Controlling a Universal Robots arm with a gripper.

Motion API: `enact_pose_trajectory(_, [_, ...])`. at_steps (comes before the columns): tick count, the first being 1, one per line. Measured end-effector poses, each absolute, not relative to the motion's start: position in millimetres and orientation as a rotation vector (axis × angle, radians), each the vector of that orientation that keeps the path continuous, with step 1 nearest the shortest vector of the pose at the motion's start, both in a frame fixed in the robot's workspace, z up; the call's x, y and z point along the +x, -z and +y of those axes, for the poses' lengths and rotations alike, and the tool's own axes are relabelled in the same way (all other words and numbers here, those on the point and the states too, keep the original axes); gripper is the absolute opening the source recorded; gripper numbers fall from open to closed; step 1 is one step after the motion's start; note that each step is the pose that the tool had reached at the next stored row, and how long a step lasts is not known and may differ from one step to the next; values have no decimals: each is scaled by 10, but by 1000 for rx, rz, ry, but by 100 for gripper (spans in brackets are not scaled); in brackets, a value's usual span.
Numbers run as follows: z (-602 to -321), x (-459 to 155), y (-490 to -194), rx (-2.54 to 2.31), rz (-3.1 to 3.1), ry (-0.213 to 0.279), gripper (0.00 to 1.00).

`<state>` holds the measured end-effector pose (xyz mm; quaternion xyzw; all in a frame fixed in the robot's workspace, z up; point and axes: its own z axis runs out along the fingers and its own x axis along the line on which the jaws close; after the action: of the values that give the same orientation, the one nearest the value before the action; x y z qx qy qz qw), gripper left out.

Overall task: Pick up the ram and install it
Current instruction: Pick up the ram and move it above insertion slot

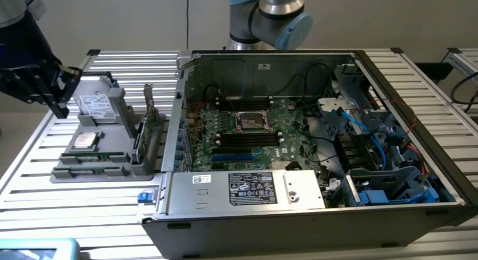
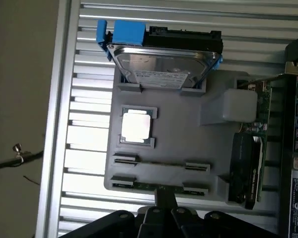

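Black gripper (image 1: 58,108) pressed together, empty, above slatted bench (image 1: 104,215) at exterior view's left. Grey tray (image 2: 188,139) carries hard drive (image 1: 95,103), CPU (image 1: 84,140), ram (image 2: 149,186) lying in slot. Upright expansion card (image 1: 148,117) between tray and open computer case (image 1: 247,226).

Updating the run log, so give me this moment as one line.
tool: shut, empty, over gray holder | ram: seated in holder slot, not yet picked | case: open
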<state>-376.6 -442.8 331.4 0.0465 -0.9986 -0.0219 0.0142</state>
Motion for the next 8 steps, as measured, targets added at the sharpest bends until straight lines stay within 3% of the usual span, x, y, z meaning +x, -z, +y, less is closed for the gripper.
enact_pose_trajectory(8, [-4428,-3766,-3312,371,-3087,65,11])
